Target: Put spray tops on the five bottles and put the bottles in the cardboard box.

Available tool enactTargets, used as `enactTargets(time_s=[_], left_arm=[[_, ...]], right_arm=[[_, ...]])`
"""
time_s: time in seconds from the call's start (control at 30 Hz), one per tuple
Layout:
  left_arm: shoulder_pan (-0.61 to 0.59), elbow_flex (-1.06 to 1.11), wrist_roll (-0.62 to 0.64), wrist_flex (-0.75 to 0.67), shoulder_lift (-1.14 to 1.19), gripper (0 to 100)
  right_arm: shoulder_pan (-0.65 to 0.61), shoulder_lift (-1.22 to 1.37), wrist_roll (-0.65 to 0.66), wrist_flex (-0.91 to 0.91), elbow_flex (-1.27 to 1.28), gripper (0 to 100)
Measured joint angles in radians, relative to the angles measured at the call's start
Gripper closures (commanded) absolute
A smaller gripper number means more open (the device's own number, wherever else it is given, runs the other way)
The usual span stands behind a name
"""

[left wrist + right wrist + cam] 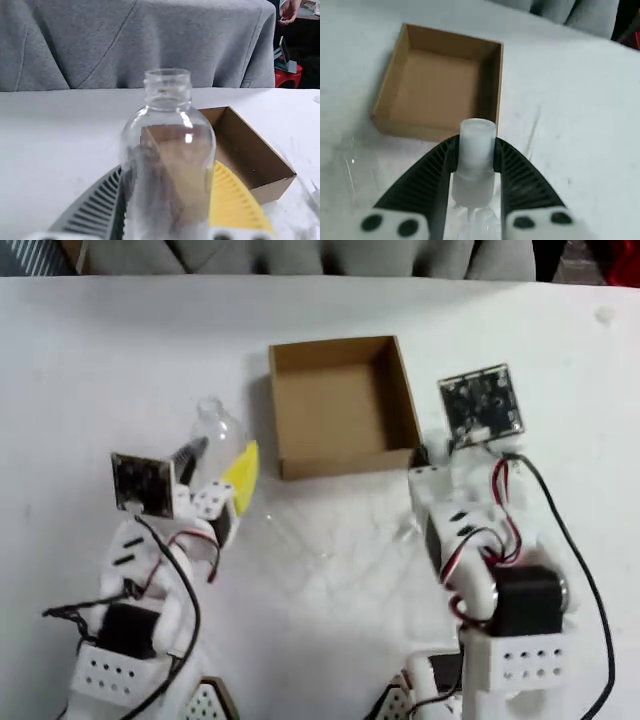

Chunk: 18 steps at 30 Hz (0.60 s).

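White table (90, 350) carries an open cardboard box (340, 405), midway between the side edges and nearer the far edge. Left gripper (220, 456) is clenched on a clear, uncapped bottle (167, 150) just beside the box's left wall. Right gripper (475, 165) grasps a pale spray top (477, 132) near the box's near right corner.

A white table (120, 360) carries everything. The cardboard box (345, 405) sits flat on it toward the far middle, open side up, its brown floor showing. The left arm's base (110, 672) and the right arm's base (515, 665) stand at the near edge, well apart. A small pale speck (603, 315), too small to identify, lies near the far right corner.
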Motion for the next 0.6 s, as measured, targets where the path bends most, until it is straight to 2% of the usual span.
enactTargets(time_s=[0.17, 0.33, 0.43, 0.6], left_arm=[[0.049, 0.074, -0.002, -0.005, -0.091, 91], [0.091, 0.160, -0.080, -0.005, -0.172, 91], [0.101, 0.207, -0.097, -0.005, -0.226, 91], [0.106, 0.276, -0.106, -0.005, -0.316, 91]], right_arm=[[-0.021, -0.063, 0.000, -0.379, 0.109, 98.4], [-0.055, -0.072, 0.000, -0.752, 0.127, 98.4], [-0.130, -0.074, 0.000, -0.876, 0.127, 98.4], [-0.328, -0.075, 0.000, -1.007, 0.127, 98.4]])
